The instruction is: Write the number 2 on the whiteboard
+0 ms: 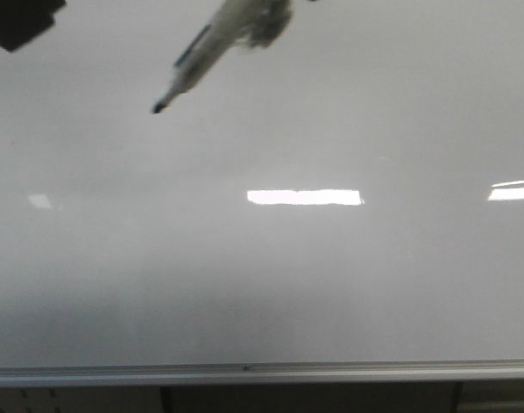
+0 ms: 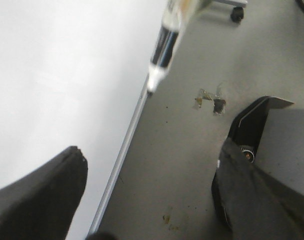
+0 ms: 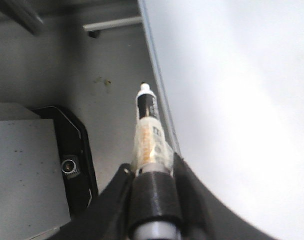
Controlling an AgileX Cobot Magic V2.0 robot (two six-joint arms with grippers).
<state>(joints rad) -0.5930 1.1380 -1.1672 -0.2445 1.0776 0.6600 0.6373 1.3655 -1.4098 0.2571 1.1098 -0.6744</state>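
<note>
One slim white-and-black marker pen [image 3: 151,131], light and rigid but likely slick, sits clenched low on its barrel in the right pincer [image 3: 152,185], its tip poised over the upper left of the single large glossy white-grey whiteboard [image 1: 330,284]. No digit is written yet. The left pincer [image 2: 147,200] hangs spread, grasping nothing.

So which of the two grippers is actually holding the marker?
The right gripper: its fingers clamp the marker. The left gripper is open, holding nothing.
</note>
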